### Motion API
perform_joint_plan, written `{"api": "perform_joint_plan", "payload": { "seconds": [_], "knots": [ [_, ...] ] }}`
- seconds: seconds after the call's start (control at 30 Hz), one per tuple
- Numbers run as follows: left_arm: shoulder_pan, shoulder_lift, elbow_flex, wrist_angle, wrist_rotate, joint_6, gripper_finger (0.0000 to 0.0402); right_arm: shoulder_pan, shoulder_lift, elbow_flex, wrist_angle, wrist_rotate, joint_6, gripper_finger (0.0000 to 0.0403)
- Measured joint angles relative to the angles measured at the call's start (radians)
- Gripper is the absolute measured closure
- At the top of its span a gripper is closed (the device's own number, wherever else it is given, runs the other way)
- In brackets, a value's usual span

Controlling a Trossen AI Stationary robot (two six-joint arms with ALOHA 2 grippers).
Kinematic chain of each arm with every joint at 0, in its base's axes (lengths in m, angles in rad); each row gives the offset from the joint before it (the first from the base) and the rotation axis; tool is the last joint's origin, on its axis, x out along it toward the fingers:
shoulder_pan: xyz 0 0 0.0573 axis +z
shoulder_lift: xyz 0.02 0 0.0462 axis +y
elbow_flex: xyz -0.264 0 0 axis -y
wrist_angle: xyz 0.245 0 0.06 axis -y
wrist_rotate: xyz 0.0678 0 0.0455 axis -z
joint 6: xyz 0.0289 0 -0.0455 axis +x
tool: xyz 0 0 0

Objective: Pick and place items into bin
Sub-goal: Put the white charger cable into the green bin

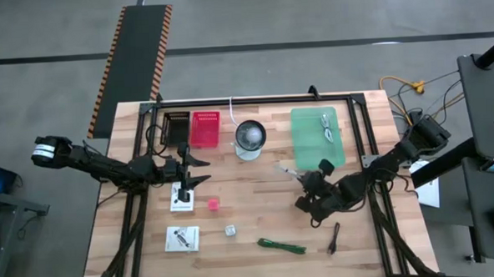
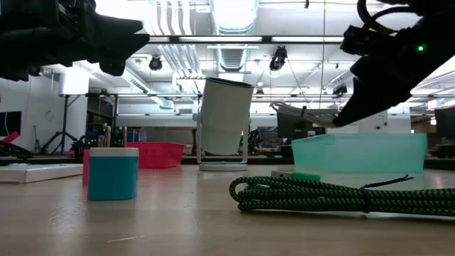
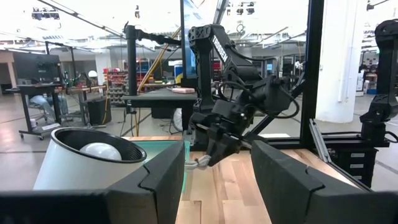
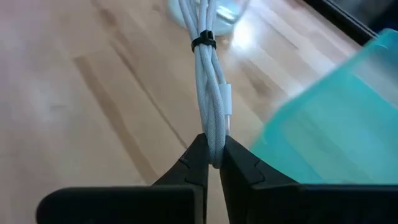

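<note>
A pale braided cord bundle [image 4: 208, 81], bound by a black tie, is held by my shut right gripper [image 4: 212, 158] above the table, just near of the green bin [image 1: 310, 148]. The bin holds a coiled pale cable [image 1: 327, 127]. My left gripper [image 1: 202, 171] stands open at mid-left, above a white card [image 1: 181, 197], with nothing between its fingers. A second white card [image 1: 182, 238], a red cube [image 1: 213, 204], a silver cube [image 1: 231, 230], a green cord [image 1: 283, 245] and a dark stick [image 1: 334, 237] lie on the near half of the table. My right gripper pinches one end of the bundle [image 4: 213, 140] between its two fingers, all strands together. The fingers slant down from the table's right side and lie along the bundle. The bundle [image 2: 302, 112] sticks out ahead of the fingertips, lifted clear of the table.
A round white lamp [image 1: 249, 138] stands left of the bin. A red basket [image 1: 205, 128] and a dark one [image 1: 177, 126] sit at the far left. A black frame [image 1: 254, 99] runs along the table's far edge and sides.
</note>
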Motion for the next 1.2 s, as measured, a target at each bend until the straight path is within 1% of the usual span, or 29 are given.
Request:
{"api": "perform_joint_plan", "payload": {
  "seconds": [0.07,0.23,0.47,0.8,1.03,1.2],
  "knots": [
    [0.0,0.0,0.0,0.0,0.0,0.0,0.023,0.0,0.0,0.0,-0.022,0.013,0.033,0.039],
    [0.0,0.0,0.0,0.0,0.0,0.0,0.023,0.0,-0.011,0.0,-0.024,0.058,0.05,0.039],
    [0.0,0.0,0.0,0.0,0.0,0.0,0.023,-0.009,-0.075,0.0,-0.076,0.139,0.051,0.039],
    [0.0,0.0,0.0,0.0,0.0,0.0,0.023,-0.087,-0.191,0.0,-0.214,0.141,0.071,0.039],
    [0.0,0.0,0.0,0.0,0.0,0.0,0.023,-0.146,-0.202,-0.001,-0.243,0.14,0.103,0.039],
    [0.0,0.0,0.0,0.0,0.0,0.0,0.023,-0.182,-0.193,-0.002,-0.297,0.139,0.176,0.039]
  ]
}}
